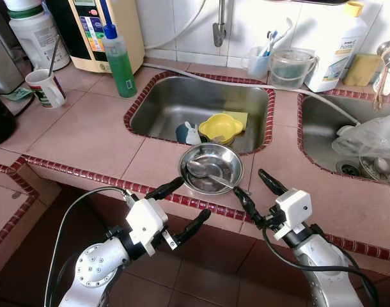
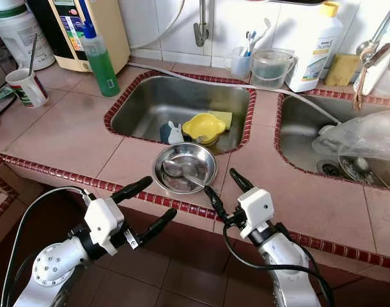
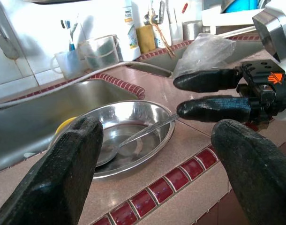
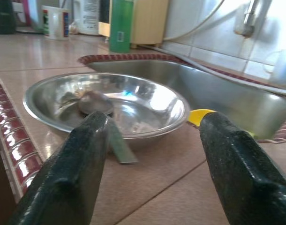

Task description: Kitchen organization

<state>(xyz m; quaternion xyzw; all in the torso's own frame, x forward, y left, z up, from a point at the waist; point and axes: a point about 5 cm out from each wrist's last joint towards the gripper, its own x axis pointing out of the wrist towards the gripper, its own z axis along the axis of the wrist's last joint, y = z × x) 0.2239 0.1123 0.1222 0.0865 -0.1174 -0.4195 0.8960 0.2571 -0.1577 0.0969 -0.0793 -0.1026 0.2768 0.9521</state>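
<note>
Both claws apart: right claw [image 1: 254, 189] beside spoon [image 1: 209, 174] handle; left claw [image 1: 187, 203] nearby (dish [image 1: 190, 133] in sink unclear).

A pink-tiled counter [image 1: 80, 131] edged in red trim meets a white-tiled wall [image 1: 182, 22] above a brown-tiled floor [image 1: 201, 278].

- The table [image 1: 86, 131] is showing pinkish-beige tiles edged with a row of small dark red ones.
- The steel bowl [image 1: 211, 167] and spoon [image 1: 204, 171] are gleaming silver.
- A yellow bowl [image 1: 222, 127] is lying in the grey steel sink [image 1: 163, 102].
- The soap bottle [image 1: 120, 61] is glowing green under a blue cap.
- Both tools, left [image 1: 185, 206] and right [image 1: 259, 192], are showing black fingers on white housings.
</note>
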